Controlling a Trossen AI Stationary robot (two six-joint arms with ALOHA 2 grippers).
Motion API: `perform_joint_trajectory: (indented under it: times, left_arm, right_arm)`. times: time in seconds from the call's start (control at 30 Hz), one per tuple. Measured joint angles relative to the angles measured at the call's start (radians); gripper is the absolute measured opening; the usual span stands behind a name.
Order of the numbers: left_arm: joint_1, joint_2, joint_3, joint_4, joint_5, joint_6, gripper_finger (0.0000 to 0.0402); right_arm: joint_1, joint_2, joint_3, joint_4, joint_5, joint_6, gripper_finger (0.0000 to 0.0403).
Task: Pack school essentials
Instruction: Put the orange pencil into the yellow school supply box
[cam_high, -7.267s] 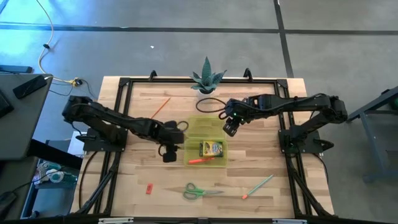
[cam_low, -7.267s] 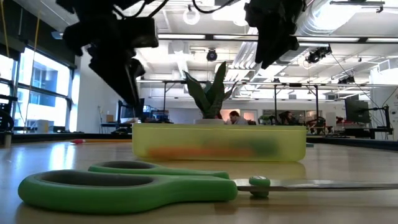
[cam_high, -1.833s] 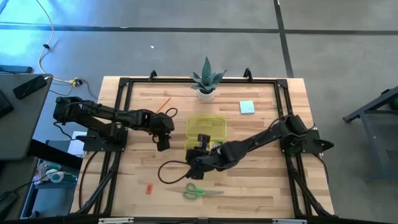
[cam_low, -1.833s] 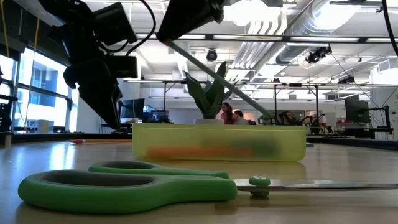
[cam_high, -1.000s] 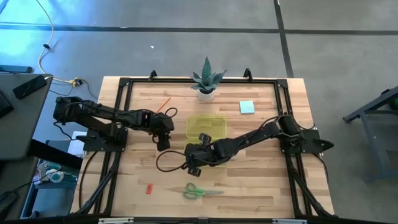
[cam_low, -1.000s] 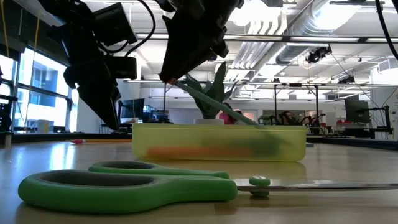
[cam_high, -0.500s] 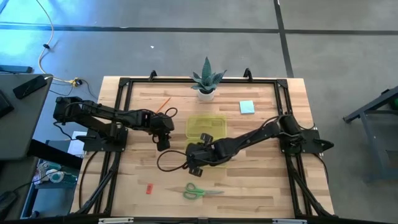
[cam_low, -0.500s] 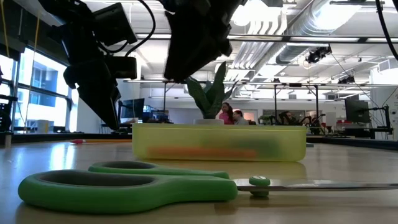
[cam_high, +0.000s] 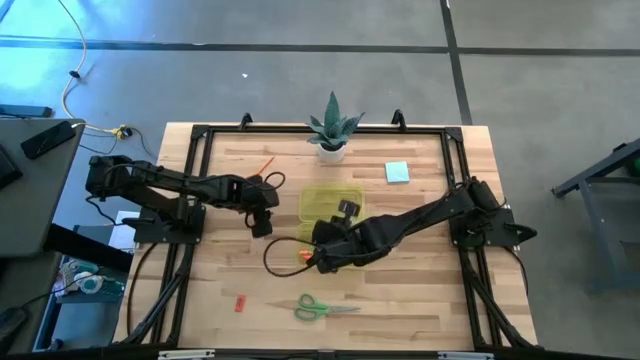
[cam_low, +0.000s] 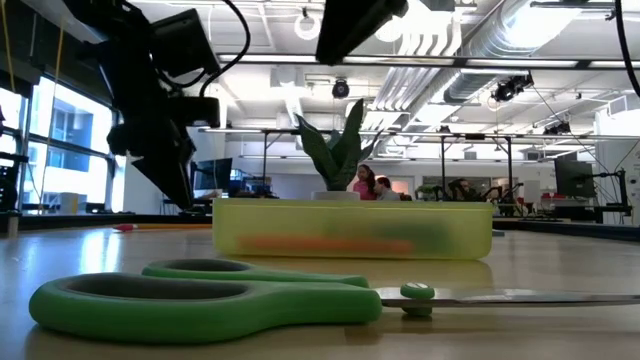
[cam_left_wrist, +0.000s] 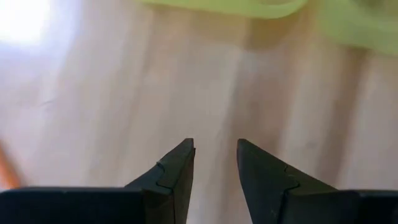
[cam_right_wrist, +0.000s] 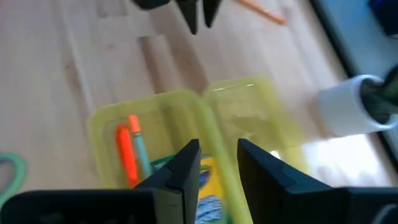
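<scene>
Both sets of jaws are released and empty: in the high view the right gripper (cam_high: 322, 256) now sits at the near-left corner of the yellow-green case (cam_high: 331, 204), having shifted right and up from half a second earlier, while the left gripper (cam_high: 262, 224) hangs just left of the case, hardly moved. An orange marker (cam_high: 304, 256) now shows at the case's near-left corner. The green scissors (cam_high: 318, 307) and small red eraser (cam_high: 240, 302) lie near the front of the worktop (cam_high: 420, 290), an orange pencil (cam_high: 264, 163) lies at the back left, the light-blue notepad (cam_high: 397, 172) at the back right, and the potted plant (cam_high: 332, 127) at the back edge.

In the low view the scissors (cam_low: 210, 298) lie in the foreground; behind them the case (cam_low: 352, 231) holds an orange blur. The right arm has lifted almost out of the top.

The left wrist view shows parted fingers (cam_left_wrist: 176, 175) over bare wood.

The right wrist view shows parted fingers (cam_right_wrist: 182, 174) above the open case (cam_right_wrist: 186, 118), where the orange marker (cam_right_wrist: 125, 154) and a green pencil (cam_right_wrist: 140, 149) lie side by side.
</scene>
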Motion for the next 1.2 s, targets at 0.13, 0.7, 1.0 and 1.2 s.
perform_joint_trajectory:
  times: [0.13,0.7,1.0,1.2]
  left_arm:
    - [0.045,0.0,0.0,-0.032,-0.071,-0.006,0.0111]
    - [0.344,0.0,0.11,-0.318,-0.13,-0.006,0.0111]
    - [0.437,0.0,0.115,-0.408,-0.031,0.029,0.0111]
    - [0.498,0.0,0.115,-0.411,0.056,0.029,0.0112]
  right_arm:
    - [0.002,-0.034,0.0,-0.054,0.075,0.0,0.0097]
    - [0.0,-0.214,0.0,-0.277,0.157,0.1,0.0096]
    - [0.0,-0.321,-0.001,-0.531,0.144,0.288,0.0096]
    - [0.001,-0.372,-0.033,-0.511,0.063,0.301,0.0096]
